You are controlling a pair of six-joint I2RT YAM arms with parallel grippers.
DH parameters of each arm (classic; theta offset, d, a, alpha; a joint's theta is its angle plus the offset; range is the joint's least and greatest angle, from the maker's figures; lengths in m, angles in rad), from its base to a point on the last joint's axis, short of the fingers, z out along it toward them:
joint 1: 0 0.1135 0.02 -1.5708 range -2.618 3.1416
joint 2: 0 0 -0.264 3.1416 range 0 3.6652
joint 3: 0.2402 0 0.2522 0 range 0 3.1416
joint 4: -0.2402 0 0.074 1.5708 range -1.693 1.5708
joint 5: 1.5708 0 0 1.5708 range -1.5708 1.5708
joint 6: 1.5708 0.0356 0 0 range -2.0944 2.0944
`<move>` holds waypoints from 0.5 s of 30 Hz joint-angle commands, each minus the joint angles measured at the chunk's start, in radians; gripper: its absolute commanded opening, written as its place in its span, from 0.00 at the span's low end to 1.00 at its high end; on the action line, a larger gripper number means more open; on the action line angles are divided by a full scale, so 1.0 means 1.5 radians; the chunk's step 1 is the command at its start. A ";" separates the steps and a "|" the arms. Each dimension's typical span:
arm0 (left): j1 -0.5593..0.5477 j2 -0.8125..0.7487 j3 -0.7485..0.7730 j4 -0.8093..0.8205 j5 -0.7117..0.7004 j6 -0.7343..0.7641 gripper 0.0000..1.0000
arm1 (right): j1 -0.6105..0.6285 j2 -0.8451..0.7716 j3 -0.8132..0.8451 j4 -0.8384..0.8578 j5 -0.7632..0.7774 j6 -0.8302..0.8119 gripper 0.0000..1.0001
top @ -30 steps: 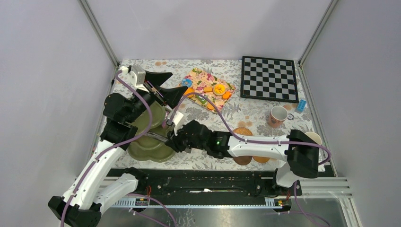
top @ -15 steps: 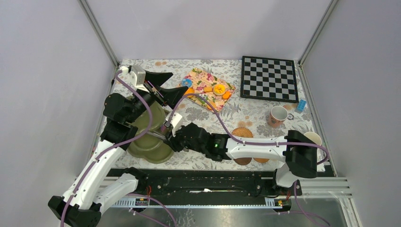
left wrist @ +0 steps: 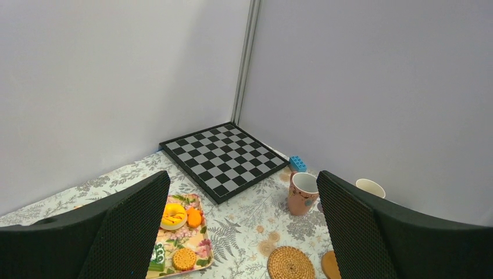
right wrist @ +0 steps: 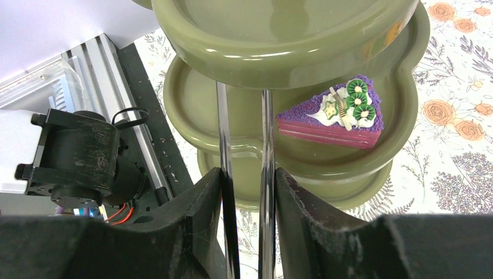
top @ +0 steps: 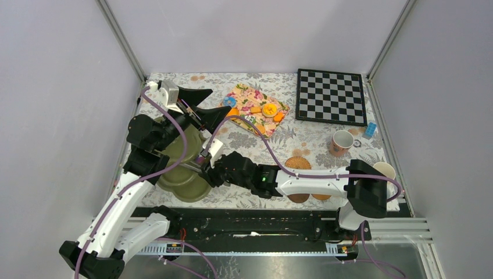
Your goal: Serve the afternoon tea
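Underneath, floral tablecloth; around, pale walls.

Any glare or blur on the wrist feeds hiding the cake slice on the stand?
Right wrist: glare streaks on the glossy rims of the olive-green stand and on the metal tongs, yet the purple cake slice is sharp; left wrist: evenly lit, chessboard crisp, no glare.

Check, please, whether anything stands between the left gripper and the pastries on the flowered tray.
Nothing visible does in the left wrist view: the open left gripper faces the flowered tray and its pastries freely. From above, though, the right arm's purple cable loops past the tray's near edge, close to that path.
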 commanded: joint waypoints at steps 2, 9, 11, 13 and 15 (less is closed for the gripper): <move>0.000 -0.001 0.003 0.035 0.017 -0.006 0.99 | 0.006 -0.011 0.006 0.053 0.009 0.002 0.46; 0.000 0.000 0.003 0.036 0.018 -0.007 0.99 | 0.005 -0.014 0.003 0.055 0.007 0.007 0.50; 0.000 0.000 0.003 0.036 0.019 -0.007 0.99 | 0.006 -0.018 0.001 0.053 0.007 0.008 0.50; 0.000 -0.001 0.003 0.036 0.019 -0.007 0.99 | 0.005 -0.024 -0.003 0.053 0.004 0.009 0.50; 0.000 -0.001 0.003 0.036 0.018 -0.007 0.99 | 0.006 -0.032 -0.009 0.053 0.001 0.015 0.49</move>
